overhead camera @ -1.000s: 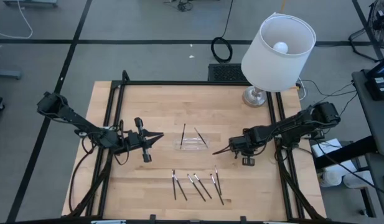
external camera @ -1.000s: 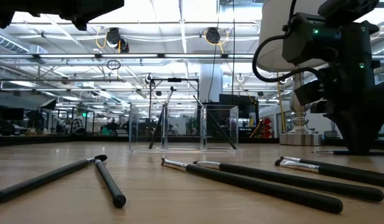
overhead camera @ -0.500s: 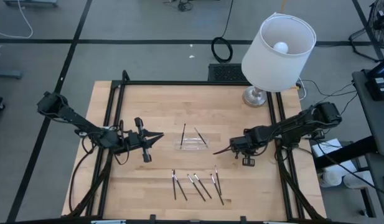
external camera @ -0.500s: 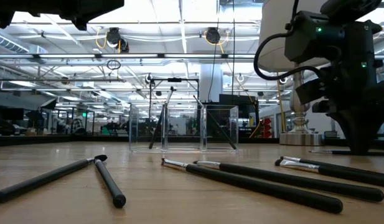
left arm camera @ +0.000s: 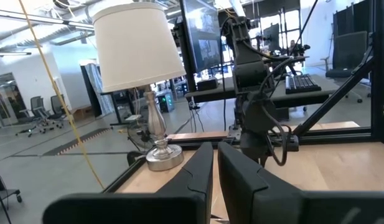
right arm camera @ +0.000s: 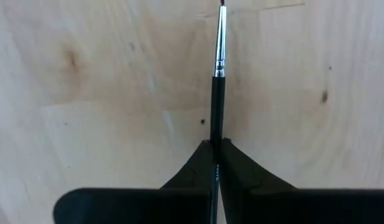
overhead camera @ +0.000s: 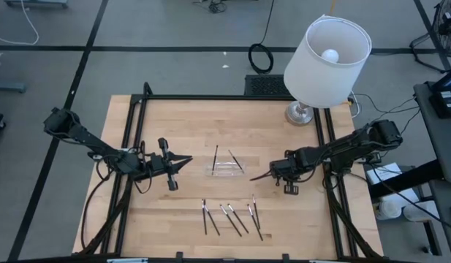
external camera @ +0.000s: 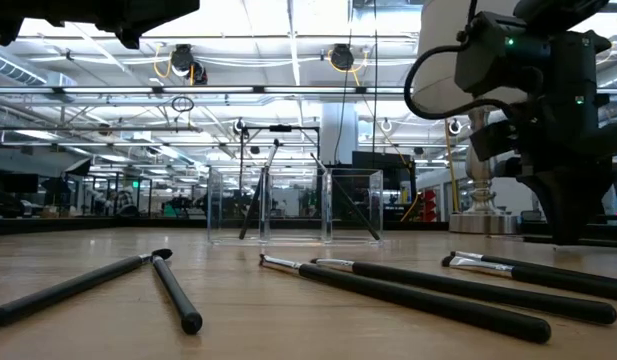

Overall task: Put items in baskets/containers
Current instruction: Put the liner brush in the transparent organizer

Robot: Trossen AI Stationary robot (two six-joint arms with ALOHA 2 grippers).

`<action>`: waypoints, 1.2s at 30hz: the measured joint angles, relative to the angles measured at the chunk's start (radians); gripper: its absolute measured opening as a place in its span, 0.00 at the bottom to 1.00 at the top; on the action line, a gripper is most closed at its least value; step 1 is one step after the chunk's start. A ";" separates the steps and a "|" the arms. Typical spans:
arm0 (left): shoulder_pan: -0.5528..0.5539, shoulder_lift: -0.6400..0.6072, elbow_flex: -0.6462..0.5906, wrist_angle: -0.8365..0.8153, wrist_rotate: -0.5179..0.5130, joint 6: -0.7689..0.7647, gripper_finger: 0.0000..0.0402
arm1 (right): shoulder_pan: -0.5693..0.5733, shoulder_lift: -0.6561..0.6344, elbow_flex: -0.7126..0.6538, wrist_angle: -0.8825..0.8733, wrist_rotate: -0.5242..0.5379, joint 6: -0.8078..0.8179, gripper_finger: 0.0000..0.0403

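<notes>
Our left claw (overhead camera: 187, 161) hovers over the left half of the table (overhead camera: 174, 117), its fingers nearly together with a thin gap between them and nothing in them; it points toward the clear tray (overhead camera: 224, 169). We see that tray near the middle of the table, with two sticks leaning in it (overhead camera: 215, 155), their upper ends resting over its far rim. Toward the table's near edge, six more sticks (overhead camera: 232, 218) lie loose in a ragged row, some crossing one another. In the low view they stretch across the foreground, with the tray (external camera: 294, 205) standing behind them. Right of the tray, our right claw (overhead camera: 285, 174) is closed tight on one stick (right arm camera: 219, 68), held by its dark handle so the silvery end sticks out ahead of the fingertips, low over the wood. At the table's far right corner stands a lamp (overhead camera: 326, 55) with a white shade.
</notes>
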State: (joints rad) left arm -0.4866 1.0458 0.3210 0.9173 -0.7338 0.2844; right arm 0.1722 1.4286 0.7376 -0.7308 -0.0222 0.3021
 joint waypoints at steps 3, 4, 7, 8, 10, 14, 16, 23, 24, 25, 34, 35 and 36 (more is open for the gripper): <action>0.000 0.000 0.000 0.000 0.000 0.000 0.09 | -0.001 -0.001 0.000 -0.005 -0.006 0.000 0.00; 0.000 0.000 0.000 0.000 0.000 0.000 0.09 | 0.000 -0.001 0.000 -0.005 -0.010 0.000 0.00; 0.000 0.000 0.000 0.000 0.000 0.000 0.09 | 0.000 -0.012 0.003 -0.006 -0.035 0.000 0.00; 0.000 0.000 0.000 0.000 0.000 0.000 0.09 | 0.000 -0.016 0.010 -0.007 -0.036 0.000 0.00; 0.000 0.000 0.000 -0.001 0.000 0.000 0.09 | 0.000 -0.034 0.028 -0.016 -0.043 0.000 0.00; 0.000 0.000 0.000 0.000 0.000 0.000 0.09 | 0.000 -0.085 0.096 -0.006 -0.058 -0.004 0.00; 0.000 0.000 0.000 0.000 0.000 -0.001 0.09 | 0.000 -0.110 0.129 0.012 -0.057 -0.012 0.00; 0.000 0.000 0.000 0.000 0.000 -0.003 0.09 | 0.000 -0.204 0.183 0.293 -0.051 -0.091 0.01; 0.000 0.000 0.000 0.000 0.000 -0.005 0.09 | 0.000 -0.214 0.183 0.356 -0.035 -0.106 0.01; 0.000 0.000 0.000 0.000 0.000 -0.006 0.09 | 0.000 -0.225 0.181 0.429 -0.006 -0.120 0.01; 0.000 0.000 0.000 -0.001 0.002 -0.006 0.09 | -0.008 -0.185 0.077 0.993 0.168 -0.273 0.01; 0.000 0.000 0.000 -0.001 0.002 -0.006 0.09 | -0.009 -0.169 0.063 1.041 0.182 -0.284 0.01; 0.000 0.000 0.000 -0.002 0.002 -0.006 0.09 | -0.012 -0.151 0.050 1.085 0.196 -0.294 0.01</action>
State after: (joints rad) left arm -0.4870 1.0458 0.3210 0.9157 -0.7315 0.2787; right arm 0.1599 1.2774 0.7877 0.3538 0.1738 0.0081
